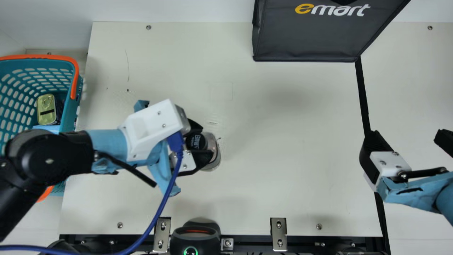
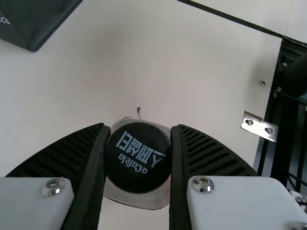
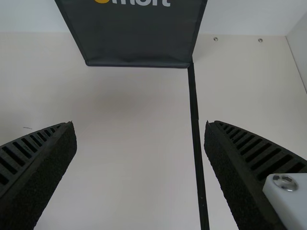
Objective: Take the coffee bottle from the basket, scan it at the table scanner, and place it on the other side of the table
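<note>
At the far left, the basket (image 1: 46, 56) is holding a gold-lidded tin (image 1: 46, 109), while the coffee bottle (image 1: 201, 141) is outside it, so the removal is looking complete. The left claw (image 2: 139, 128) is clasping the bottle by its black cap, one finger pressing each side, over the left-centre part of the desk (image 1: 283, 159). Whether the base is touching the surface, I am not able to tell.

Just below in the main view, the scanner (image 1: 194, 241) is glowing green at the near edge. The bottle is staying clear of it; nothing here is proving a scan, so that step is probably waiting, with the placing on the other side certainly remaining.

Farther right, a dark bag (image 1: 304, 39) is standing at the back. Beyond it, the right claw (image 1: 407, 134) is hanging wide apart, gripping nothing, near the black strip (image 1: 362, 95).
</note>
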